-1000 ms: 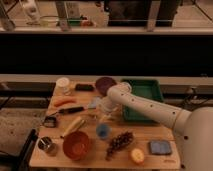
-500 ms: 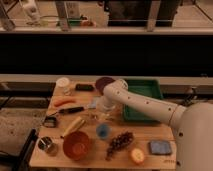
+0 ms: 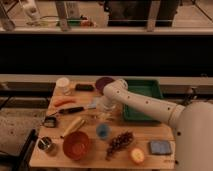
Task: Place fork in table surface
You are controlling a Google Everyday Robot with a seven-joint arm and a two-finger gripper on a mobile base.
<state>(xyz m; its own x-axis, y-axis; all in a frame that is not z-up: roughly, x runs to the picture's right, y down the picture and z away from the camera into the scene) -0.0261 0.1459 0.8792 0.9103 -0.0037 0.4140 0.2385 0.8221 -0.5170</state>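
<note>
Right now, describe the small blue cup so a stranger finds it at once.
On the wooden table, left of the green tray, the robot's hand hangs over the middle. Just in front of it stands the small blue cup, between the orange bowl and the dark grapes. It is the only round blue thing.

One raised camera looks down over the arm [image 3: 145,102] onto the table surface [image 3: 145,132].

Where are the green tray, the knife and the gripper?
tray [image 3: 148,88]: camera view, bare green floor, back right.
knife [image 3: 71,110]: camera view, black handle.
gripper [image 3: 103,103]: camera view, its tip, between knife and tray.
</note>
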